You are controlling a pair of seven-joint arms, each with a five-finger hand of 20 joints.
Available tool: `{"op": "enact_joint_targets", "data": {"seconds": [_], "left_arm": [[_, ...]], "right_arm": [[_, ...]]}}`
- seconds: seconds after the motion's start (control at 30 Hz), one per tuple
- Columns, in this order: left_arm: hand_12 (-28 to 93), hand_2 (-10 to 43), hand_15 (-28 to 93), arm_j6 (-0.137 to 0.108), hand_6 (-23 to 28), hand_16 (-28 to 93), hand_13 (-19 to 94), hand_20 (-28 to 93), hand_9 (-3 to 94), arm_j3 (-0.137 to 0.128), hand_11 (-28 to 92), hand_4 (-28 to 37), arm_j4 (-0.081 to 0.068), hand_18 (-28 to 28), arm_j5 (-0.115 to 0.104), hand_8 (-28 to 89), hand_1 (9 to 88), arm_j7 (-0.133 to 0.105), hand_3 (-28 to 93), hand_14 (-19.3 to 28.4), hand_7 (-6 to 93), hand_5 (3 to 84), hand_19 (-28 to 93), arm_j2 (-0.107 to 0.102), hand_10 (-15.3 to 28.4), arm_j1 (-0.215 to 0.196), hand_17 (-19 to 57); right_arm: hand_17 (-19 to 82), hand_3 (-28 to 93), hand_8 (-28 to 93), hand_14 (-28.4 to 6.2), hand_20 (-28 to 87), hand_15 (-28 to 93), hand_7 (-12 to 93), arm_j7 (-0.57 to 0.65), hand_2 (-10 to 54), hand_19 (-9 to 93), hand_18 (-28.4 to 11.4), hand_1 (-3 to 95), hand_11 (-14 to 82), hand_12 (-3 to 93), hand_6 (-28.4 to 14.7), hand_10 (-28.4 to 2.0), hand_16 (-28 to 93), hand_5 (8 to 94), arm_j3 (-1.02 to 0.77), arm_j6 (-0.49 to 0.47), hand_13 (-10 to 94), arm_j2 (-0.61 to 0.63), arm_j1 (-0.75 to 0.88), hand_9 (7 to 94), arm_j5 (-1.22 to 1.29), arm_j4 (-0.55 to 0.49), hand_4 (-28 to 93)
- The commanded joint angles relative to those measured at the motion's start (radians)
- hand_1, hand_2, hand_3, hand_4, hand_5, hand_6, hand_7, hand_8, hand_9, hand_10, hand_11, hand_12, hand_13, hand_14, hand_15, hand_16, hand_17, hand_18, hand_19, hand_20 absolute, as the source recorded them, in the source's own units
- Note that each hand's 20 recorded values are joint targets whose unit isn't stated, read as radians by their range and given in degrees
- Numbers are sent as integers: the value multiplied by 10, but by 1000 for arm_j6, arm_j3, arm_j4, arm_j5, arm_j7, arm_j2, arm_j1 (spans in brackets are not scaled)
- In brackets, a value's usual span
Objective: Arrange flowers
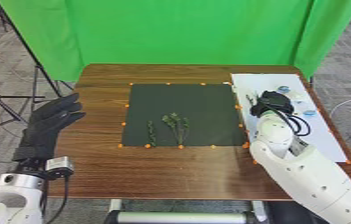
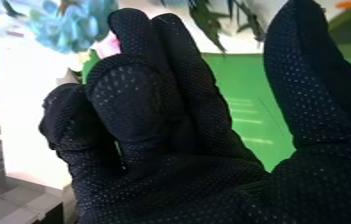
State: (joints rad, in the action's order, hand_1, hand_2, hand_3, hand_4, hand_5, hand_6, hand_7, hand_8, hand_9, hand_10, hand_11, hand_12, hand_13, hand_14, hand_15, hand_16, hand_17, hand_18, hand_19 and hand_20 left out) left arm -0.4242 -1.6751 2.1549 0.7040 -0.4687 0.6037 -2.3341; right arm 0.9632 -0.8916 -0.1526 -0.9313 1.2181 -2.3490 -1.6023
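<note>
We read the leafy sprigs (image 1: pixel 173 121) on the dark mat (image 1: pixel 211 107) as the arrangement's backing, their stems running roughly one way so that blooms can sit against them; the blue flower cluster (image 2: pixel 69 25) lies on the white board (image 1: pixel 265 82), presumably as stock within the right hand's (image 1: pixel 274 101) reach; that hand has its thumb well apart from partly bent fingers, pinching nothing we can make out (a pick seems next); our left hand (image 1: pixel 47 127), fingers extended, is beside the surface (image 1: pixel 100 170), leaving the mat accessible.
</note>
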Motion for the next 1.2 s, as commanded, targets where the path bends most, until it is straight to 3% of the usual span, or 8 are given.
{"op": "enact_joint_targets", "data": {"seconds": [0.03,0.3,0.43,0.73,1.2], "left_arm": [[102,12,585,12,63,-117,212,107,317,3,330,-220,-2,199,1,-127,271,1,834,234,208,359,515,13,178,-2,-120],[102,11,586,16,63,-117,212,108,317,14,333,-221,-7,199,2,-129,271,0,836,234,209,359,515,14,177,12,-119],[101,12,586,16,63,-117,211,109,318,15,332,-221,-8,199,2,-129,272,1,836,234,209,360,516,17,176,12,-119],[101,12,587,13,63,-117,211,108,317,15,332,-221,-8,199,-1,-129,272,-6,836,233,210,359,516,18,177,10,-119],[102,13,587,8,63,-118,212,109,317,2,333,-221,-3,199,-5,-130,272,-9,835,233,210,360,516,17,177,-14,-119]], "right_arm": [[549,748,-101,-111,295,712,162,21,-95,932,-194,339,216,158,-95,-194,193,698,39,1,757,-29,5,715,-27,33,-235],[566,756,-110,-96,322,710,207,15,-92,932,-188,379,246,169,-59,-169,195,750,47,42,783,-37,-3,779,-58,87,-246],[574,734,33,-86,338,702,220,30,-95,932,-185,444,262,181,-50,-149,207,770,76,44,801,-59,-31,814,-33,116,-279],[579,718,63,-68,365,694,257,35,-95,932,-182,521,262,256,-24,-119,217,813,34,-19,820,-75,4,865,-8,143,-282],[601,759,150,-51,413,696,255,-4,-95,932,-174,529,328,271,-25,-122,229,850,39,98,850,-47,-3,899,-48,122,-283]]}}
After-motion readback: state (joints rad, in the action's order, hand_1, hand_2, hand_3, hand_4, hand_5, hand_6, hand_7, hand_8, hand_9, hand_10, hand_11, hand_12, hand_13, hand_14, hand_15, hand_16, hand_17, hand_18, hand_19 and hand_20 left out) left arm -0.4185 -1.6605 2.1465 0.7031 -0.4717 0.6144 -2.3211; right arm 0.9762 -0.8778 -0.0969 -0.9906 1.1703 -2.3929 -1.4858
